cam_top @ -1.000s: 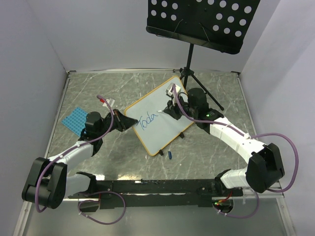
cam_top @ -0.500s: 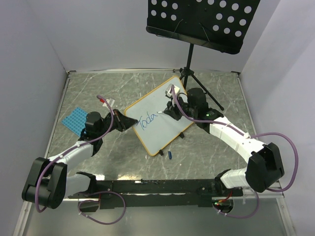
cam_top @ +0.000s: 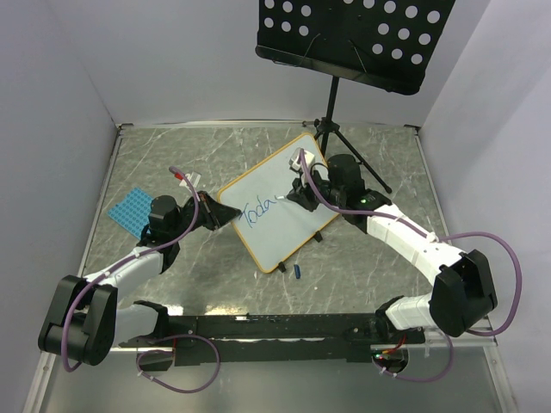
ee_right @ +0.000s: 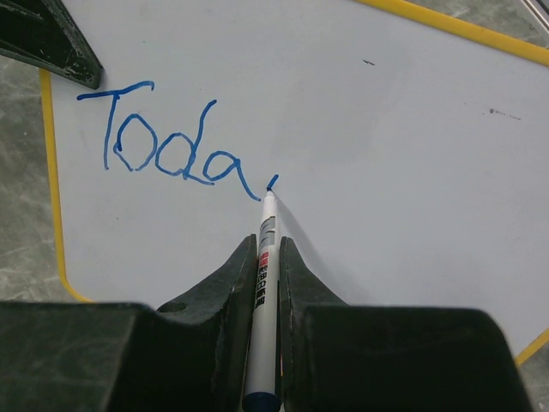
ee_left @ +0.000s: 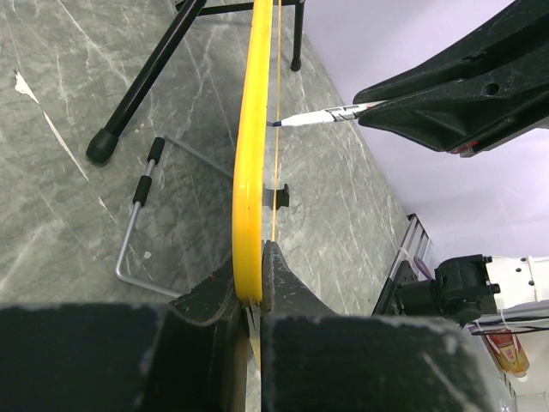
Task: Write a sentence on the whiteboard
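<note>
The whiteboard (cam_top: 288, 228), white with a yellow frame, stands tilted at mid-table. My left gripper (cam_top: 225, 215) is shut on its left corner; in the left wrist view the jaws (ee_left: 255, 275) pinch the yellow edge (ee_left: 247, 172). My right gripper (cam_top: 295, 191) is shut on a white marker (ee_right: 268, 249) with its blue tip on the board. The sentence (ee_right: 171, 154) reads "Toda" in blue, with a short fresh stroke at the tip. The left wrist view shows the marker (ee_left: 322, 117) meeting the board face side-on.
A black perforated music stand (cam_top: 353, 39) on a tripod (cam_top: 344, 151) stands behind the board. A blue dotted mat (cam_top: 131, 209) lies at the left. A small blue cap (cam_top: 298, 271) lies in front of the board. A wire prop (ee_left: 137, 215) sits behind it.
The right gripper has shifted slightly down and to the side, and the marker has begun a short new stroke after "Toda". The left gripper and the board have stayed still.
</note>
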You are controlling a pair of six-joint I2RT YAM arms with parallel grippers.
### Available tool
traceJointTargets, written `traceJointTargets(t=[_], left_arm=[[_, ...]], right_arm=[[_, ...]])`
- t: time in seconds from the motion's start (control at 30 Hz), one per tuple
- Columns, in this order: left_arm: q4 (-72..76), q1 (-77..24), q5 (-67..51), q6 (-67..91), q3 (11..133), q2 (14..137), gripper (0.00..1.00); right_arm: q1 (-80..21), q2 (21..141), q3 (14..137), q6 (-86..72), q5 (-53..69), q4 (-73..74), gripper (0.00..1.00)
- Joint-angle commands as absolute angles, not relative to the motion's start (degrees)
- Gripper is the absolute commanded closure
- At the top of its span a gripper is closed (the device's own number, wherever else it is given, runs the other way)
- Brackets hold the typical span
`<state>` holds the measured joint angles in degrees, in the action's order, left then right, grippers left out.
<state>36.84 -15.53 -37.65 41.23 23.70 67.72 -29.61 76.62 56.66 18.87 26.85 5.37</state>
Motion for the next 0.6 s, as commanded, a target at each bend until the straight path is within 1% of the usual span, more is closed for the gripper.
traceJointTargets(t=[0.0,0.2,0.57], left_arm=[[34.6,-16.6,-42.6,36.5,22.9,67.3,0.99],[34.6,-16.7,-42.6,36.5,22.9,67.3,0.99],[34.5,-16.7,-42.7,36.5,22.9,67.3,0.99]], right_arm=[[-28.5,75.2,56.2,19.2,25.7,6.0,1.00],[-28.2,75.7,56.2,19.2,26.8,6.7,1.00],[-28.2,76.3,57.6,17.8,22.9,3.9,1.00]])
